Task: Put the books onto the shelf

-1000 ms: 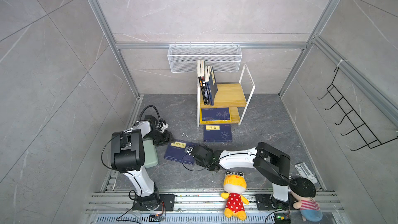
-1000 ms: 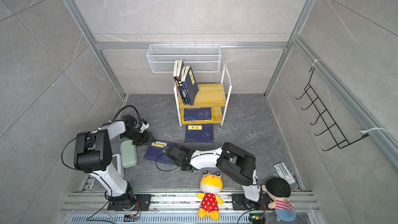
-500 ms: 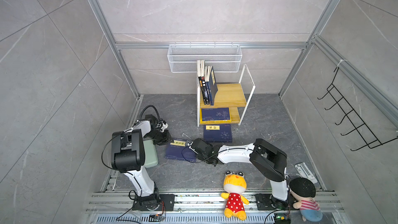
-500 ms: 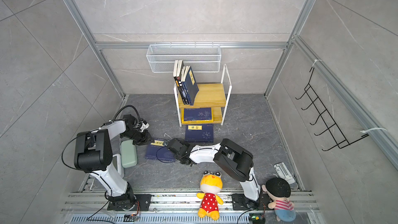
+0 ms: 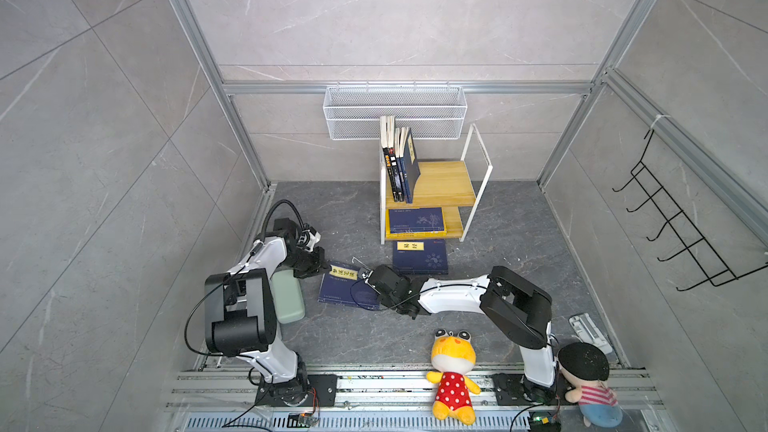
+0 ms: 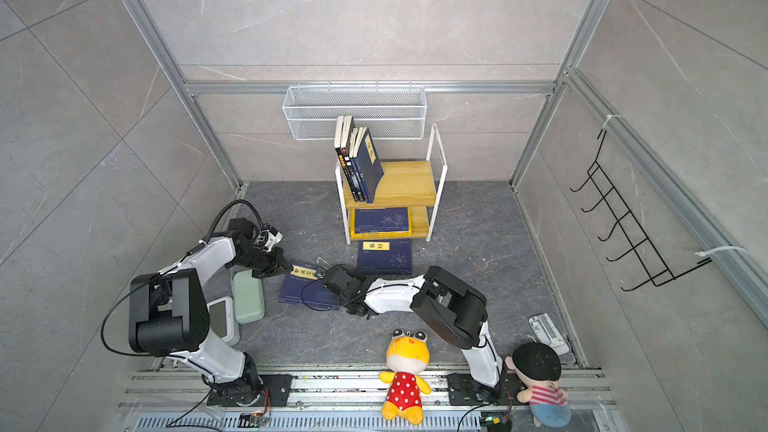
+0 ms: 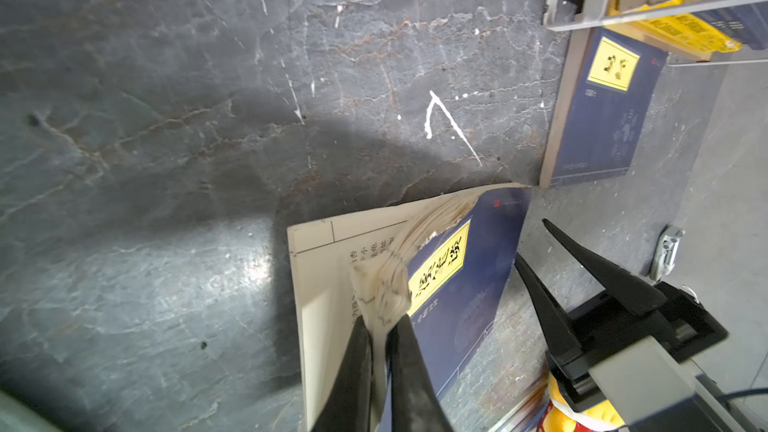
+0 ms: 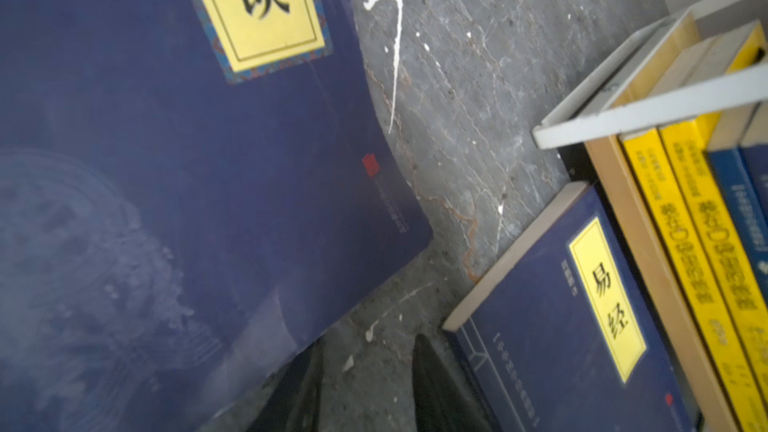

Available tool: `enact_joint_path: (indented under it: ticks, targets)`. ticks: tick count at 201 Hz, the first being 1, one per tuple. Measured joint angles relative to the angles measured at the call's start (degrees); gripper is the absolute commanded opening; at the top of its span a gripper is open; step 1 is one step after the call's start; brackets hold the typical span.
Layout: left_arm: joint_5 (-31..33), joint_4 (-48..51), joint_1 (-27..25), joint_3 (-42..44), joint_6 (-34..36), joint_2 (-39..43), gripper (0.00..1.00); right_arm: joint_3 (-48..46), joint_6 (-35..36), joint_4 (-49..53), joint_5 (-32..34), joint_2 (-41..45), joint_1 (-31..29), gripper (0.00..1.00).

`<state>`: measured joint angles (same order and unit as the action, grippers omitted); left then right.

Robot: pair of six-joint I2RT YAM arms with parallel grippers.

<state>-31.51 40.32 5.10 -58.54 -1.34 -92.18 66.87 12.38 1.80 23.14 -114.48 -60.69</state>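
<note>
A navy book with a yellow title label lies on the dark floor. My left gripper is shut on its near corner, where the pages are crumpled and lifted. My right gripper is open at the book's opposite edge, with only floor between its fingers. A second navy book lies in front of the shelf. Several books stand on the top board and several lie on the lower one.
A white wire basket hangs behind the shelf and a black hook rack on the right wall. A green case lies by the left arm. Two plush toys sit at the front rail, near a white device.
My left gripper has closed on the book's corner. The right gripper has moved toward the back along the book.
</note>
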Motion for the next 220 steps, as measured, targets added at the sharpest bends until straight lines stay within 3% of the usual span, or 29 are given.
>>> enact_joint_path:
  ticks: [42,110,151,220]
  targets:
    - [-2.6,0.13,-0.63,1.38,-2.03,3.37,0.0,-4.59,-2.6,2.1,2.43,4.85,-2.23,0.47]
    - [-3.91,0.17,-0.63,1.88,-4.66,4.52,0.0,-6.19,-5.53,4.94,10.67,9.57,-13.11,0.51]
    - [-4.66,0.15,-0.63,1.88,-5.18,4.52,0.0,-6.01,-3.54,2.43,15.37,8.96,-17.25,0.55]
    - [-4.66,0.22,-0.63,1.9,-5.35,4.52,0.0,-3.98,2.19,-7.65,17.79,1.66,-17.51,0.59]
